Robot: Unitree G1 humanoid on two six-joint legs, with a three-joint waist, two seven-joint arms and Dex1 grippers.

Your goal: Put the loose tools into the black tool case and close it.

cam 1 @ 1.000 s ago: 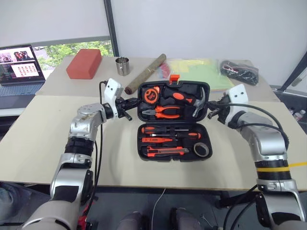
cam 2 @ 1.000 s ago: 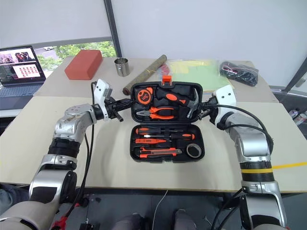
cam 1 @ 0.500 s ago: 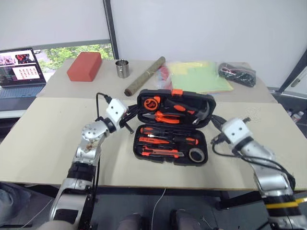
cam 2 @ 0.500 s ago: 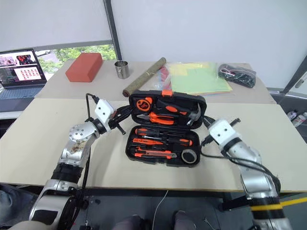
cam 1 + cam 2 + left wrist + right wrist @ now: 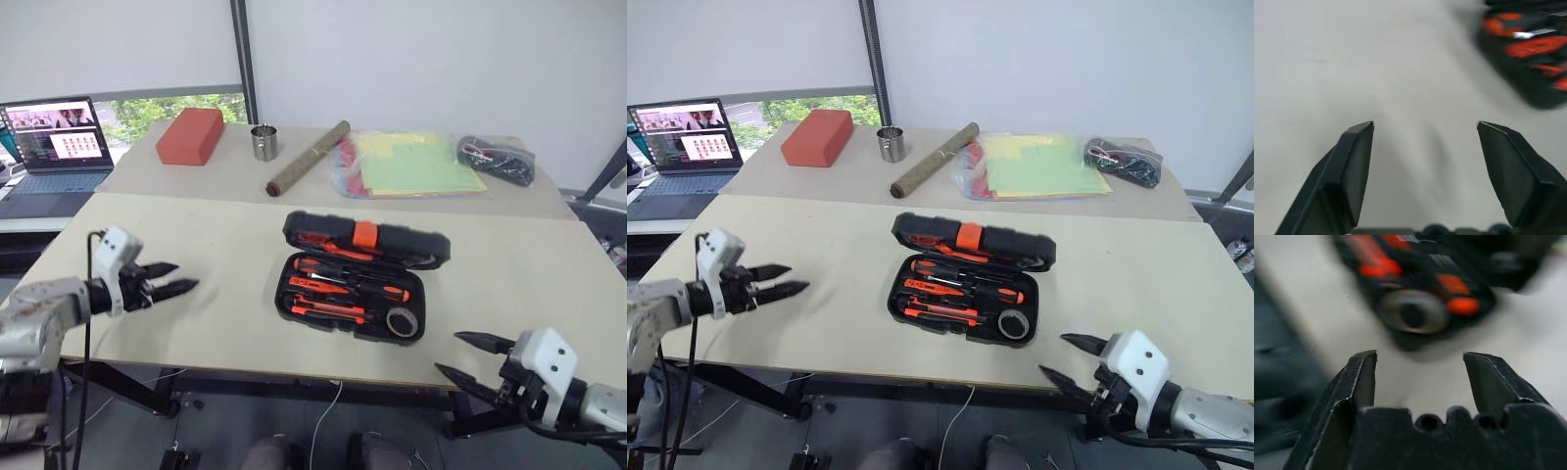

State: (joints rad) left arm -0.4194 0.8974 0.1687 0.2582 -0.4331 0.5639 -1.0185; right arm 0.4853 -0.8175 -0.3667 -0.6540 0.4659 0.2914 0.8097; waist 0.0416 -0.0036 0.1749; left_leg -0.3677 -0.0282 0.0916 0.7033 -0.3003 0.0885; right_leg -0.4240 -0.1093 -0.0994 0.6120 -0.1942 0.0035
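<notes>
The black tool case point(image 5: 294, 303) lies in the middle of the near table. Its lid point(image 5: 411, 247) is tilted low over the back of the base, with the orange latch point(image 5: 364, 235) on its front edge. In the uncovered front slots lie orange-and-black screwdrivers point(image 5: 358, 286), an orange knife point(image 5: 323, 311) and a tape roll point(image 5: 400, 320). My left gripper point(image 5: 184, 276) stands open well to the left of the case, above the table, holding nothing. My right gripper point(image 5: 449, 352) is open at the table's front edge, right of the case and pointing at it. The case shows blurred beyond each gripper's fingers point(image 5: 1359, 147) in the wrist views.
On the far table stand a red block point(image 5: 190, 135), a metal cup point(image 5: 263, 142), a brown roll point(image 5: 309, 157), coloured folders point(image 5: 411, 164) and a black bundle of cables point(image 5: 495, 160). A laptop point(image 5: 54, 142) sits at the far left.
Both grippers left the lid's sides, drew back and outward, and opened. The lid has swung down from upright to low over the base. The camera view has shifted.
</notes>
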